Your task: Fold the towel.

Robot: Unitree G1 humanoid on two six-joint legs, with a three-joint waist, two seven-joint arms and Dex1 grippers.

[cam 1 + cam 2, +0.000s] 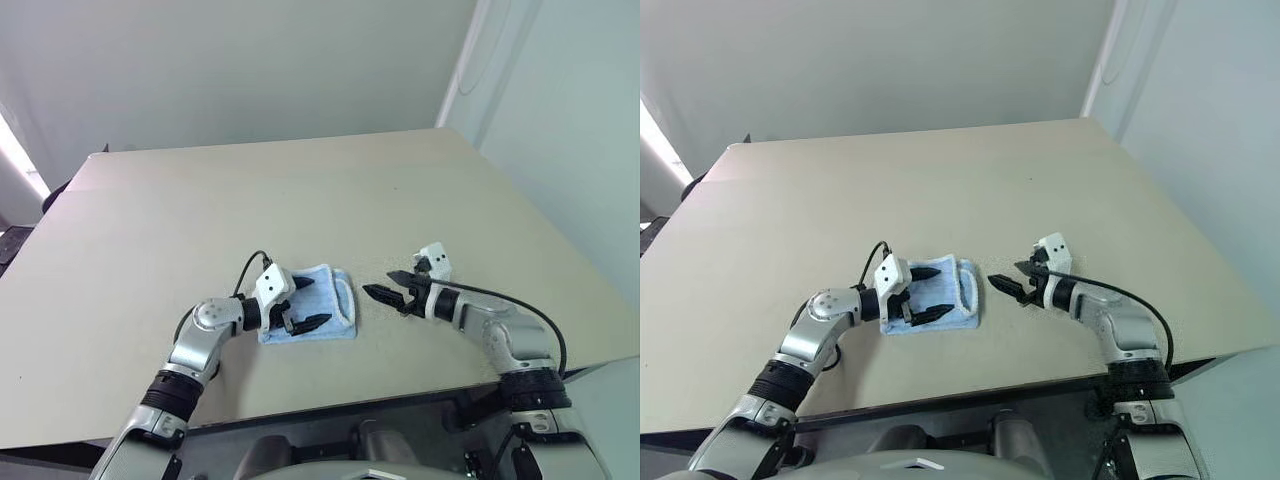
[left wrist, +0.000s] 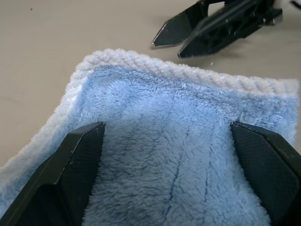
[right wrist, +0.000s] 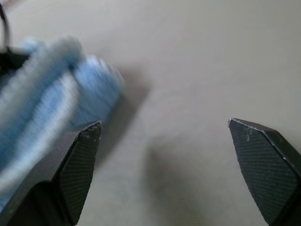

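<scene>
On table (image 1: 300,200): folded towel (image 1: 325,305) under spread left gripper (image 1: 308,303) (possibly touching); right gripper (image 1: 385,285) spread, just beside.

Open tabletop all round, one soft obstacle near the front edge

We see the beige table (image 1: 300,190) bare and wide toward its far edge and both sides, leaving free passage there. The folded towel (image 1: 325,300) lies low near the front; our left gripper (image 1: 303,303) stands spread over it, and our right gripper (image 1: 385,285), fingers apart, sits just beside its edge across a narrow strip of bare table.
</scene>
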